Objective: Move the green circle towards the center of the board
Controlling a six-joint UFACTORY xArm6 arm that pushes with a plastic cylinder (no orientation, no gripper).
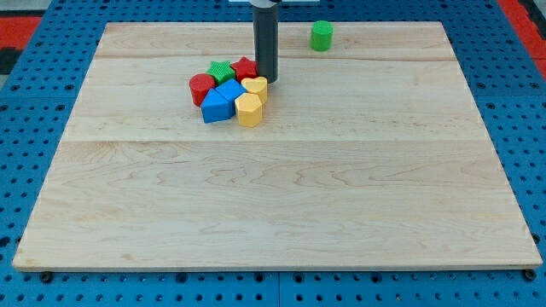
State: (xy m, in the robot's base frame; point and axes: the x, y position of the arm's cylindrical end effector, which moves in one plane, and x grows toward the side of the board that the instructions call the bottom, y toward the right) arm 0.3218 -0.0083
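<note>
Near the top edge of the wooden board [281, 213], at about one o'clock from its centre, the green circle [321, 36] stood alone, a short upright cylinder well apart from every other block. My tip [270, 80] rested on the board at roughly eleven o'clock from the centre, at the end of the dark rod that came straight down from the view's top. It sat at the upper right edge of a tight cluster: the red star-like block [244, 67] lay just at its nine o'clock, and the small yellow block [256, 85] was just below it at about seven o'clock, apparently touching or nearly so. Within that cluster the green star [222, 71] lay at nine o'clock from the red star-like block, the red cylinder [202, 87] sat at the far left, two blue blocks [223, 101] pressed together in the middle, and a yellow hexagonal block [249, 110] sat at their three o'clock. From my tip the green circle lay at about two o'clock, clearly apart. No jaws existed on this rod, so nothing was held. A blue pegboard table [34, 128] surrounded the board.
</note>
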